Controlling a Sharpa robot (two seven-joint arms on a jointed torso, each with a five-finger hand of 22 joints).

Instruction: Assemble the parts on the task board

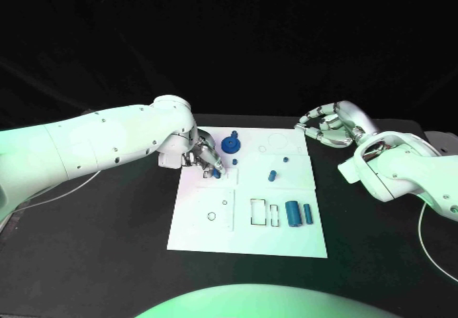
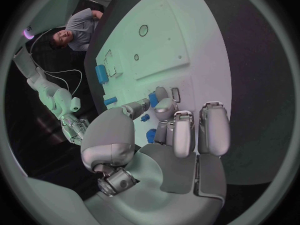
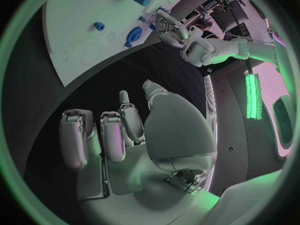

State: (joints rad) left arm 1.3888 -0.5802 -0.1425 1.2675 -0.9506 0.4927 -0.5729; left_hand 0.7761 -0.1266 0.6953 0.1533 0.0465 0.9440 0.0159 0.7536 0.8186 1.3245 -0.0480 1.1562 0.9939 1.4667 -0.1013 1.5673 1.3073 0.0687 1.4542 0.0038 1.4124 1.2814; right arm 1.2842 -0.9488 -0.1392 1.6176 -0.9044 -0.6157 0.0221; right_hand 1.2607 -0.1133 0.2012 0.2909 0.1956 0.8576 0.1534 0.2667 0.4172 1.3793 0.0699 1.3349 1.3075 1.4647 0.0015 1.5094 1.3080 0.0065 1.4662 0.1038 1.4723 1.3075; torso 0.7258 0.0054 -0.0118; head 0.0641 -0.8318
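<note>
Our left hand (image 1: pixel 202 158) pinched a small blue part (image 1: pixel 216 173) over the task board (image 1: pixel 196 228). Our right hand (image 1: pixel 329 126) waited, curled and holding nothing. Next, we likely had to press it into its hole.

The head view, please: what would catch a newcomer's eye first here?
First the white task board in the middle of the black table, with small blue parts scattered on it: two blue cylinders lie side by side near its right edge. Next, the left hand sits low over the board's far left corner, its fingertips at a small blue part, beside a blue gear. The right hand hovers off the board's far right corner, holding nothing.
</note>
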